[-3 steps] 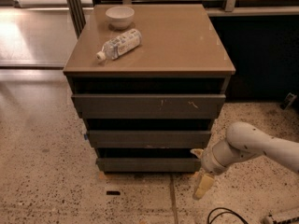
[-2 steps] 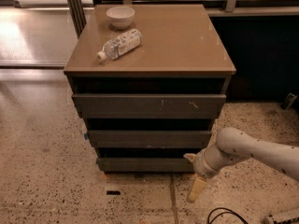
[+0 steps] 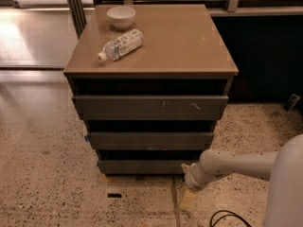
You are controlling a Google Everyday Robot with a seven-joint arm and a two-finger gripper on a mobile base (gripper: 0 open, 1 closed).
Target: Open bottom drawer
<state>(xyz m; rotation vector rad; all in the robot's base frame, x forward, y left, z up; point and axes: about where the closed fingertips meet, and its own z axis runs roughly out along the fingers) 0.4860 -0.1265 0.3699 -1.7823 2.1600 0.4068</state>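
Note:
The bottom drawer (image 3: 142,166) is the lowest, narrowest dark grey front of the three-drawer cabinet, just above the floor. It looks closed, nearly flush under the middle front (image 3: 151,140). My gripper (image 3: 188,198) hangs low at the end of the white arm (image 3: 236,164), which comes in from the right. It sits just below and in front of the drawer's right end, close to the floor, with nothing seen in it.
The top drawer (image 3: 150,107) is the widest front and has pale scratches. A white bowl (image 3: 120,17) and a lying plastic bottle (image 3: 120,45) rest on the brown cabinet top. A black cable (image 3: 227,217) lies on the speckled floor at lower right.
My arm has moved down and slightly left, bringing the gripper nearer the right end of the bottom drawer. The drawers have not moved.

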